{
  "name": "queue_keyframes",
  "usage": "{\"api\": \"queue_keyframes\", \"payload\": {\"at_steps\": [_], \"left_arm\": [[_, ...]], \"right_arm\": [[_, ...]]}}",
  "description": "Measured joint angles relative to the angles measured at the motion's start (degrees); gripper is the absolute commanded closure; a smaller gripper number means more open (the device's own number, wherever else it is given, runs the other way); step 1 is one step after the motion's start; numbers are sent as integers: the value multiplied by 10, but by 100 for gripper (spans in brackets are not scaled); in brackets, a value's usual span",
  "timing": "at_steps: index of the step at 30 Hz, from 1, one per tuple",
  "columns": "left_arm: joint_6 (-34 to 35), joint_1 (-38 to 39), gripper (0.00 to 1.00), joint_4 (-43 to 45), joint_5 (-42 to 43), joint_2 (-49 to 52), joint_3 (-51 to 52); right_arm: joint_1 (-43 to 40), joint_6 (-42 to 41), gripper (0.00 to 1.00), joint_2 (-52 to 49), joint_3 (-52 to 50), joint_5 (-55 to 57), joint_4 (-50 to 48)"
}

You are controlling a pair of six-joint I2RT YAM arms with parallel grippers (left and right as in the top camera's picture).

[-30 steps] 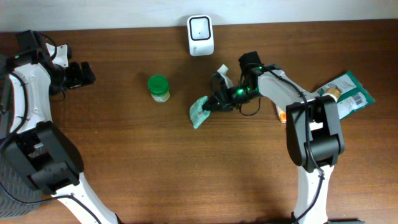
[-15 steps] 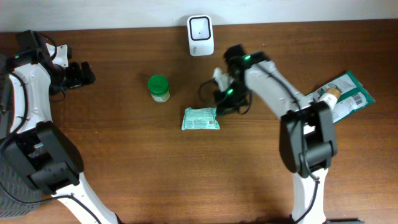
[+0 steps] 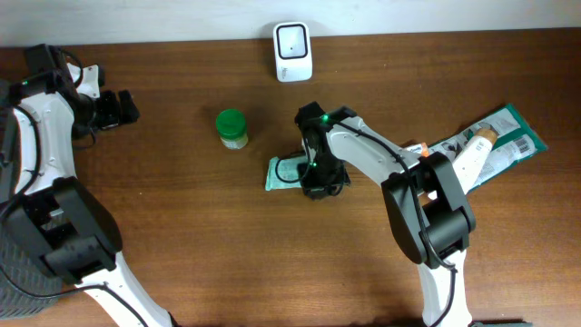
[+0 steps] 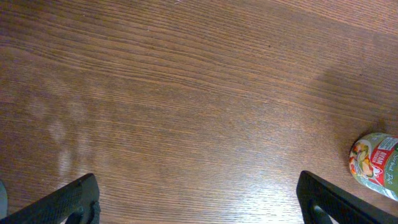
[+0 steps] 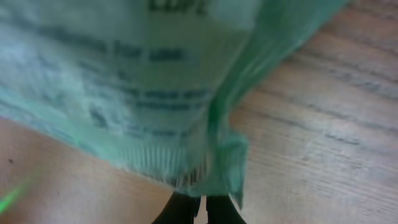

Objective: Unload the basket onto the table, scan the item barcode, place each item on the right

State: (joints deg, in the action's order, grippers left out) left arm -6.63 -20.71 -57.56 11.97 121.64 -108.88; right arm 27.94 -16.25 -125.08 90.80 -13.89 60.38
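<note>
No wording can be read. The print on the green packet (image 5: 155,93) is blurred. The jar (image 4: 375,165) label, at four o'clock, is too small.

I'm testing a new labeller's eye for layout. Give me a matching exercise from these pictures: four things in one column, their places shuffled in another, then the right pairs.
Things:
1. white scanner
2. green-lidded jar
3. teal pouch
4. green package

Places on the table:
A. far right edge
B. back edge, centre
C. near the middle, front-right of the jar
D. front-left of the scanner, back-left of the pouch

Pairs: 1-B; 2-D; 3-C; 4-A
</note>
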Motion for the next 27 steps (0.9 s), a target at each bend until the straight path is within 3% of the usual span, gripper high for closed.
{"api": "queue_keyframes", "payload": {"at_steps": [7,14,16,20,27], "left_arm": [[0,0,1,1,0,0,0],[0,0,1,0,0,0,0],[0,0,1,0,0,0,0],[0,0,1,0,0,0,0],[0,0,1,0,0,0,0]], "right_arm": [[-44,30,95,3,-2,18,-278],[-17,78,88,5,135,-20,-130],[28,80,83,6,140,-35,-123],[95,77,83,-6,140,-46,-124],[96,70,83,-63,140,-25,-63]]}}
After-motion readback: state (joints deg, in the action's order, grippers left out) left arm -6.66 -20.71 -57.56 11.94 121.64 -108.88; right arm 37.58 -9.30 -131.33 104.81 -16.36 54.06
